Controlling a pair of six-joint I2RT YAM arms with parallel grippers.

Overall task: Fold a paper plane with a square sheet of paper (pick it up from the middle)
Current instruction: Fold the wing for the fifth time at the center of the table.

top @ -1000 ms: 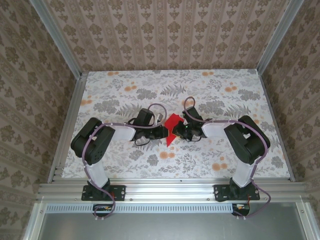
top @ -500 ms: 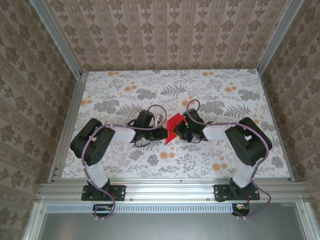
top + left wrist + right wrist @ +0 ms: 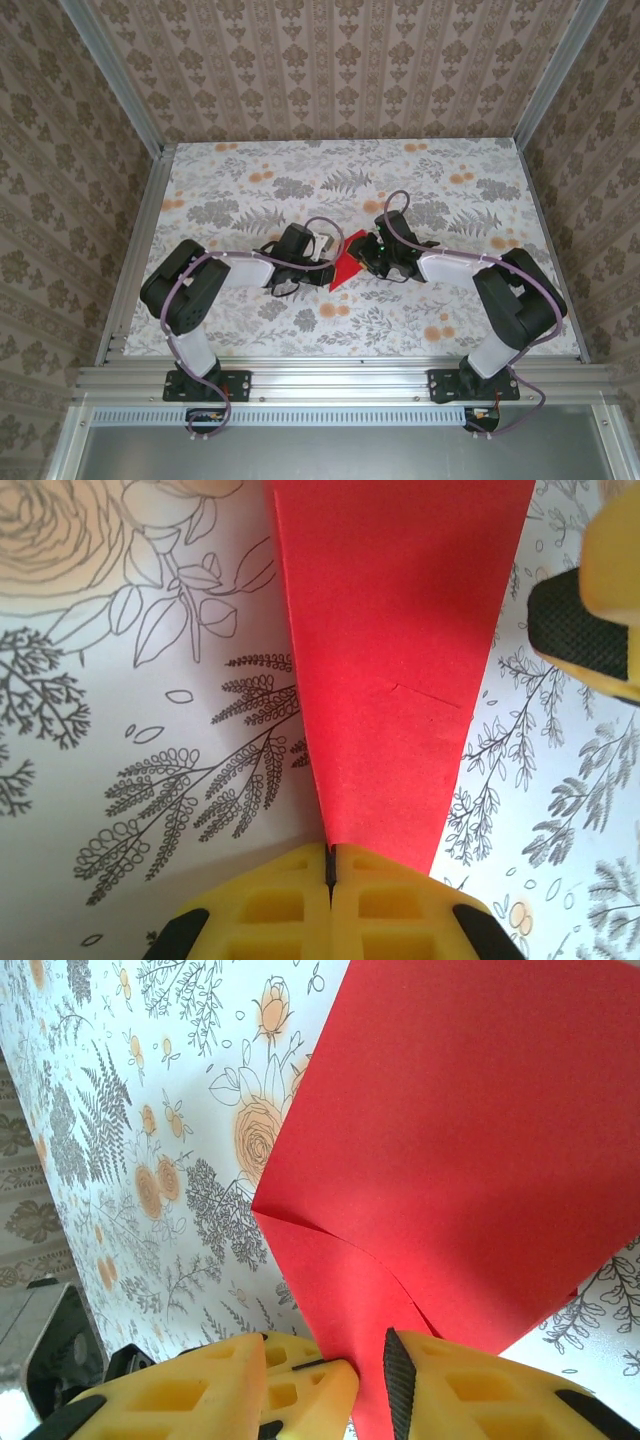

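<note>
Paper is what you should watch: the thin bright red paper sheet (image 3: 347,262), partly folded into a tapering wedge, sits over the middle of the floral-printed bench (image 3: 230,190), directly between your two arms. Your left jaws are pressed together and pinch the wedge at its narrow end. In the left wrist view the red paper sheet (image 3: 395,630) runs straight away from them and widens as it goes. Your right jaws stand parted, and a creased corner of the red paper sheet (image 3: 470,1160) slips into the gap between them, unclamped. From above, the long axis runs near-to-far with a slight slant, crosswise to both forearms. Both arms are at the sheet, but only the left holds it, so I judge the next crease depends on the right jaws closing or sliding along that edge.
</note>
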